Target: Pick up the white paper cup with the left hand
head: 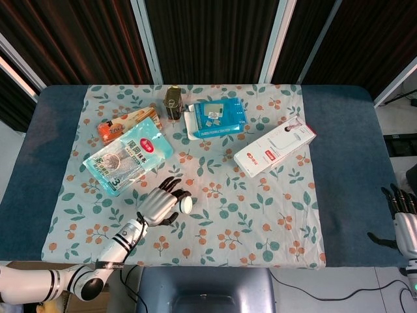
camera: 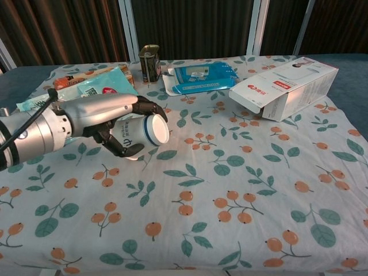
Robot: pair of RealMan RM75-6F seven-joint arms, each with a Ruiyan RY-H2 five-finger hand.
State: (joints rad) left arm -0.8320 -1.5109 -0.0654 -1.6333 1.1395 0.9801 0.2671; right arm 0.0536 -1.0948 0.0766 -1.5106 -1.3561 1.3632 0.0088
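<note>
My left hand (camera: 100, 118) grips the white paper cup (camera: 142, 132) and holds it above the floral cloth, the cup lying sideways with its base toward the chest camera. In the head view the same left hand (head: 158, 205) shows at the lower left of the cloth with the cup (head: 184, 205) sticking out to its right. The fingers wrap over the cup's top and underside. My right hand (head: 402, 218) hangs off the table's right edge with its fingers apart and nothing in it.
A white and red box (head: 274, 150) lies right of centre. A blue wipes pack (head: 215, 118), a dark tin (head: 172, 103), an orange snack packet (head: 124, 124) and a light blue food bag (head: 128, 155) lie along the back and left of the floral tablecloth (head: 247, 222).
</note>
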